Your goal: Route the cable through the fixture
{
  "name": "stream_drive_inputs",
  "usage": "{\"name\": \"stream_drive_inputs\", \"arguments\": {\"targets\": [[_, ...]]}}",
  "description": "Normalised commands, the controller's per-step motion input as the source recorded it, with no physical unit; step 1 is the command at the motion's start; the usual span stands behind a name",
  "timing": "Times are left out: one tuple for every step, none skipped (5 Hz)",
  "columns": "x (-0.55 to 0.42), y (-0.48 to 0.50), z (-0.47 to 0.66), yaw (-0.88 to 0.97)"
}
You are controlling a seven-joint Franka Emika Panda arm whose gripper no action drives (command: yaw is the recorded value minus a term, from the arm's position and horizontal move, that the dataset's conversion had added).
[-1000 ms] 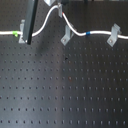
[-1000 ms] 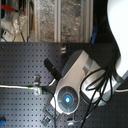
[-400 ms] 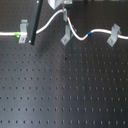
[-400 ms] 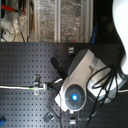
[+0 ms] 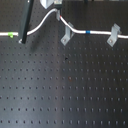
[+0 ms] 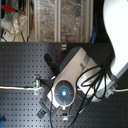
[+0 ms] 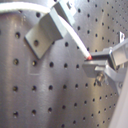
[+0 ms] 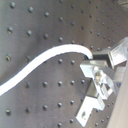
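The white cable [image 5: 44, 21] runs across the far part of the board in the first exterior view. It has a green band [image 5: 10, 35] at the left and a blue band [image 5: 89, 32] between two grey fixture clips [image 5: 66, 36] [image 5: 114, 34]. My gripper [image 5: 53, 4] at the top edge is shut on the cable and holds it up in an arc just left of the middle clip. Both wrist views show the cable [image 7: 70, 30] [image 8: 45, 62] ending between the shut fingertips [image 7: 92, 62] [image 8: 94, 59]. A grey clip [image 7: 46, 31] lies right beside the cable in the first wrist view.
A dark slanted bar [image 5: 25, 22] crosses the cable at the first exterior view's left. In the second exterior view the arm [image 6: 70, 82] covers most of the board. The cable [image 6: 15, 88] enters a small clip [image 6: 37, 85] at the left. Shelving [image 6: 60, 20] stands behind.
The gripper has moved slightly toward the left of the first exterior view with the cable. The clips have not moved.
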Motion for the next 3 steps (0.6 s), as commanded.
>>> {"name": "stream_drive_inputs", "arguments": {"targets": [[0.369, -0.291, 0.41, 0.09], [0.207, -0.174, 0.01, 0.28], [0.000, 0.000, 0.01, 0.00]]}}
